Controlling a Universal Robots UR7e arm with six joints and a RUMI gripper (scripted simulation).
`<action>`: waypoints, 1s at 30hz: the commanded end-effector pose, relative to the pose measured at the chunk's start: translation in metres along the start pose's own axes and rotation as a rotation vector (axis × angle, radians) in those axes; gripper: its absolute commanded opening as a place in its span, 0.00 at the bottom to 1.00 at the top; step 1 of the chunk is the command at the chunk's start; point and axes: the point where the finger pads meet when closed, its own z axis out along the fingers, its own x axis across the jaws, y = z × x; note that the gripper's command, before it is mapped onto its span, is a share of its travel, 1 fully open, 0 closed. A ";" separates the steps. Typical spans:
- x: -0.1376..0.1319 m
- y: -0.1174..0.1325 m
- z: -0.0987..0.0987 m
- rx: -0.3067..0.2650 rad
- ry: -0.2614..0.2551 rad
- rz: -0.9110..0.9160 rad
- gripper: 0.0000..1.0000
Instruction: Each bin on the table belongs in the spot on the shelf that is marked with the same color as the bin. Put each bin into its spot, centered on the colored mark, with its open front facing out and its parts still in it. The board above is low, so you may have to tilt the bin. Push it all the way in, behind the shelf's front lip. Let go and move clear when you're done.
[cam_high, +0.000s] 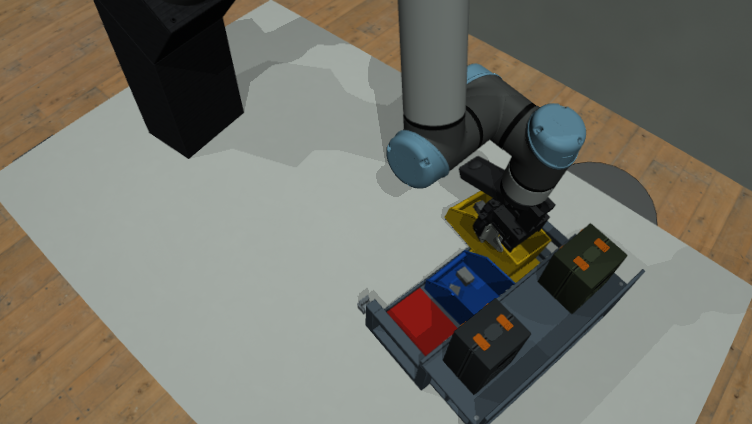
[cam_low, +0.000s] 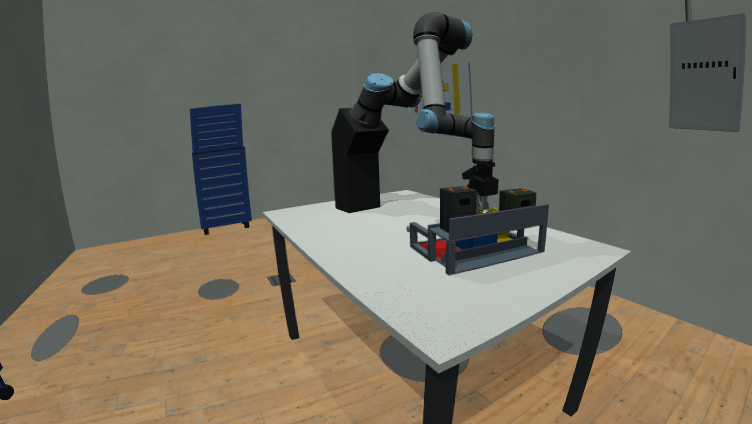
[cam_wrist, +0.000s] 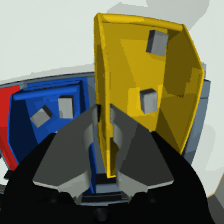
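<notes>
Yellow bin (cam_high: 463, 227) (cam_wrist: 135, 65) is pinched by its side wall in my gripper (cam_high: 492, 239) (cam_low: 483, 209) (cam_wrist: 103, 105), probably leaving its floor free to tilt over the shelf's (cam_high: 394, 329) (cam_low: 499, 223) lip, toward the tabletop's (cam_high: 289, 252) (cam_low: 337, 247) right-hand edge in the top view; seating looks unclear.

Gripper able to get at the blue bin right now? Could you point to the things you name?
Probably not: the gripper (cam_high: 492, 239) (cam_wrist: 103, 105) is shut on the yellow bin's side wall (cam_wrist: 101, 65), though the blue bin (cam_high: 481, 302) (cam_wrist: 35, 122) sits right beside it.

Before you — a grey shelf rack (cam_low: 499, 221) stands on the white-topped table (cam_low: 337, 237), two dark cases (cam_low: 457, 206) (cam_low: 518, 198) on its upper board
</notes>
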 end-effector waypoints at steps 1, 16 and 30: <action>0.000 0.001 -0.001 -0.002 0.001 0.000 0.00; 0.001 0.007 -0.001 -0.008 0.001 -0.001 0.00; 0.001 0.014 -0.001 -0.017 0.001 -0.001 0.00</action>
